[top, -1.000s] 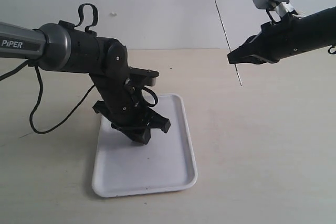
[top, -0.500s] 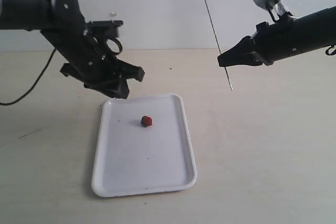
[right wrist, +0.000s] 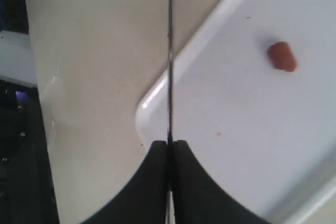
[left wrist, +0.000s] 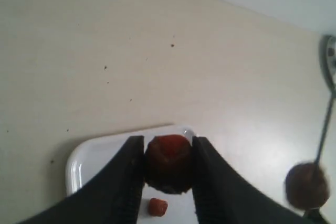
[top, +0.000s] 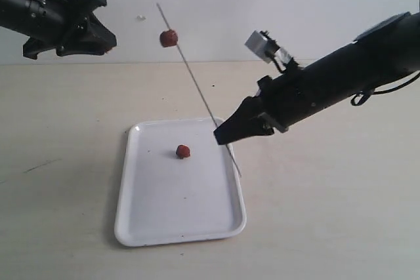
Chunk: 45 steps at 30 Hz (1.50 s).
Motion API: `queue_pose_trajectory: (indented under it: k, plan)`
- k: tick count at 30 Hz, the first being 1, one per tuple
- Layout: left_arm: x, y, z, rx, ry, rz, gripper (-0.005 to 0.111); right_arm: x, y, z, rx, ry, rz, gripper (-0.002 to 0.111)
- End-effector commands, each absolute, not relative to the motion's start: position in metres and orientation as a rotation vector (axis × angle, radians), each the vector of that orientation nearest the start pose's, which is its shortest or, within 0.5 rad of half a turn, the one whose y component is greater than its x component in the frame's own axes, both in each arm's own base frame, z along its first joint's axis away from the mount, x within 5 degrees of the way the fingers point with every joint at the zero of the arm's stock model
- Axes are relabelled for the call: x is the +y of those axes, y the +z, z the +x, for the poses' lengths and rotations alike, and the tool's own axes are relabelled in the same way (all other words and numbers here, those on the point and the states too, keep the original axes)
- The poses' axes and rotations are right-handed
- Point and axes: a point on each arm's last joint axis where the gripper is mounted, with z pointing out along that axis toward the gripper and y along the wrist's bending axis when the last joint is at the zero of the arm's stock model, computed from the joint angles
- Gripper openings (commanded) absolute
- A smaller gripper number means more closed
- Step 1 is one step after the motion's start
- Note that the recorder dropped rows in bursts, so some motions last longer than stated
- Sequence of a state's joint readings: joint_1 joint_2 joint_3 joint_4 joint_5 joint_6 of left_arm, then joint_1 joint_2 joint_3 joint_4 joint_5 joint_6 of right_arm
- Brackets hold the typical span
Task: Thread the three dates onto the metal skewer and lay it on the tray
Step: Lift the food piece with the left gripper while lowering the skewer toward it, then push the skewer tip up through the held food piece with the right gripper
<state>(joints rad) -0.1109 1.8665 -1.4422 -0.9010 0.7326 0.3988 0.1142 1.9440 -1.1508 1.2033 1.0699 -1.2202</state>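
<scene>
One wrinkled reddish-brown date (top: 168, 38) sits threaded high on the thin grey metal skewer (top: 197, 86), pinched by the fully closed right gripper (top: 220, 138) above the far right corner of the flat white plastic tray (top: 177, 208), while the left gripper (left wrist: 167, 142), jaws partly closed, clasps a second date (left wrist: 168, 163) aloft and a third date (top: 183, 152) lies loose near the tray's far edge, so two threadings and the laying-down remain.

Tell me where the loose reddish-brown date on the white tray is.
In the exterior view the small reddish-brown date lies on the far half of the flat white tray, left of the thin metal skewer in the right gripper.
</scene>
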Motion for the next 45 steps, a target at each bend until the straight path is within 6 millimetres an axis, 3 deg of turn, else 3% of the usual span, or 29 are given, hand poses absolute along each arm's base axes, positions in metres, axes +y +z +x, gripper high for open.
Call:
queue_pose_trajectory:
  k: [1,7,12,23,35,45]
  plan:
    - [-0.085,0.27,0.41,2.358,-0.964,-0.083,0.031,0.143,0.174,0.333,2.421,1.285,-0.794,0.0]
    - [-0.085,0.27,0.411,2.347,-0.945,-0.062,0.031,0.162,0.168,0.322,2.495,1.251,-0.835,0.0]
    - [-0.085,0.27,0.41,2.35,-0.948,-0.059,0.031,0.16,0.164,0.326,2.556,1.158,-0.757,0.0]
    - [-0.091,0.27,0.409,2.357,-0.959,-0.033,0.031,0.161,0.166,0.326,2.525,1.183,-0.783,0.0]
    - [-0.111,0.271,0.406,2.346,-0.966,0.022,0.031,0.163,0.168,0.327,2.481,1.199,-0.789,0.0]
    - [-0.113,0.27,0.406,2.343,-0.942,0.034,0.031,0.162,0.167,0.328,2.482,1.181,-0.788,0.0]
